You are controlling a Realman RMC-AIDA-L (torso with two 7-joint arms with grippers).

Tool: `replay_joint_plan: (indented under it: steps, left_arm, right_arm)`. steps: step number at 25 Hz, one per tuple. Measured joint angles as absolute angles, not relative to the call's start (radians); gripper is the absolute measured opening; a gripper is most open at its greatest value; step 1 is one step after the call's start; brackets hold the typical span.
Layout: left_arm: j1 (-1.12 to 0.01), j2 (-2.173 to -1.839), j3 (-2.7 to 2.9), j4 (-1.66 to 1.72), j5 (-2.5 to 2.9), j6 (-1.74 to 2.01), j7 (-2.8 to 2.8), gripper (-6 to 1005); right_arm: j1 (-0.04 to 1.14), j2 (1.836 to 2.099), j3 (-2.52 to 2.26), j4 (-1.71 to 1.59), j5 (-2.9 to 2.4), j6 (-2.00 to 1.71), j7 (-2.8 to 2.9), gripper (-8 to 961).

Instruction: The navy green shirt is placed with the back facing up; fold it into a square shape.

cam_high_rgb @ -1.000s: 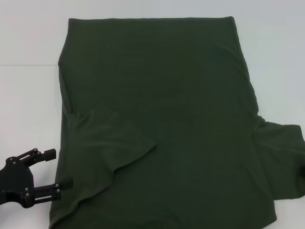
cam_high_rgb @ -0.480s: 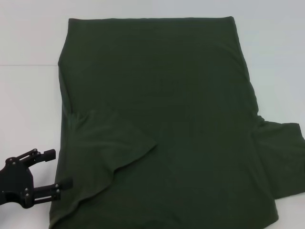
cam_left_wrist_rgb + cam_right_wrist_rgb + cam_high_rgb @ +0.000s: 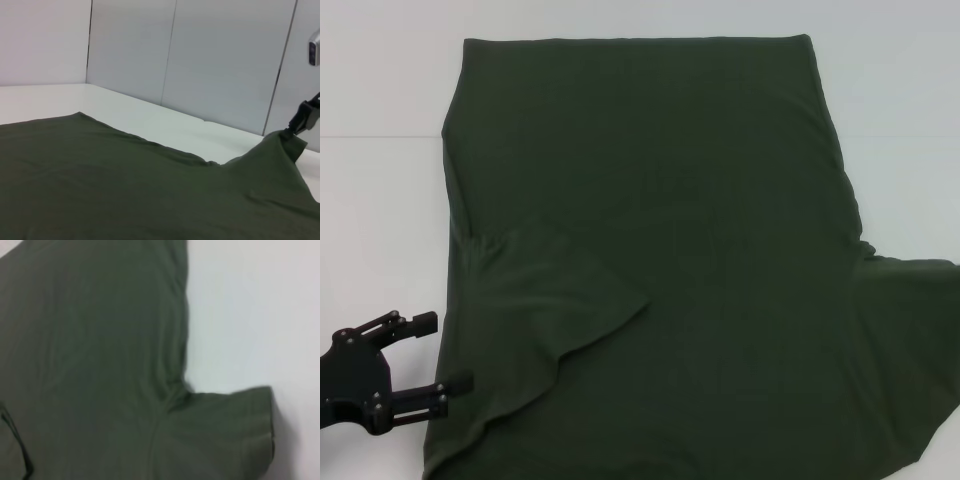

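Shirt (image 3: 660, 250) spread flat on the table (image 3: 380, 220), with a gripper at each side.

The shirt is laid across the middle of the table, bare table being left to its left, right and behind it. The shirt's left sleeve (image 3: 545, 300) is folded inward onto the body. The left gripper (image 3: 425, 352) is placed just left of the shirt's near left edge, above the table. The shirt's right sleeve (image 3: 280, 150) is lifted off the table at the right gripper (image 3: 302, 120), at the shirt's near right.

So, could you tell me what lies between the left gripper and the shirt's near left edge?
Nothing: in the head view the left gripper sits right beside the navy green shirt, its lower fingertip at the hem, with only bare white table around.
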State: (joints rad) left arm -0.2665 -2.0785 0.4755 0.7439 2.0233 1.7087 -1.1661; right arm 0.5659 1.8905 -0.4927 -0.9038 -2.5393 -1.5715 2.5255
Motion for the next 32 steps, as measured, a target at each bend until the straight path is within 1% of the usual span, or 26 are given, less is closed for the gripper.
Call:
replay_joint_plan:
  steps: [7, 10, 12, 19, 24, 27, 32]
  left_arm:
    - [-0.267, -2.079, 0.475, 0.743, 2.023, 1.709, -1.169, 906]
    - [-0.268, -2.079, 0.475, 0.743, 2.023, 1.709, -1.17, 907]
    - [-0.269, -2.079, 0.475, 0.743, 2.023, 1.709, -1.17, 908]
    - [-0.267, -2.079, 0.476, 0.744, 2.023, 1.709, -1.17, 907]
    - [-0.266, -2.079, 0.475, 0.744, 2.023, 1.709, -1.169, 907]
    - [-0.266, -2.078, 0.476, 0.743, 2.023, 1.708, -1.168, 907]
    - [-0.265, -2.079, 0.476, 0.743, 2.023, 1.708, -1.17, 907]
  right_arm:
    - [0.608, 1.903, -0.504, -0.903, -2.538, -1.576, 2.509, 34]
    - [0.632, 1.914, -0.52, -0.9, -2.535, -1.577, 2.504, 37]
    - [0.652, 1.923, -0.539, -0.899, -2.529, -1.578, 2.502, 40]
    - [0.732, 1.974, -0.662, -0.889, -2.53, -1.545, 2.512, 47]
    - [0.776, 1.994, -0.725, -0.845, -2.531, -1.509, 2.516, 52]
    - [0.791, 2.003, -0.748, -0.83, -2.531, -1.494, 2.514, 55]
    - [0.797, 2.007, -0.756, -0.819, -2.52, -1.472, 2.514, 60]
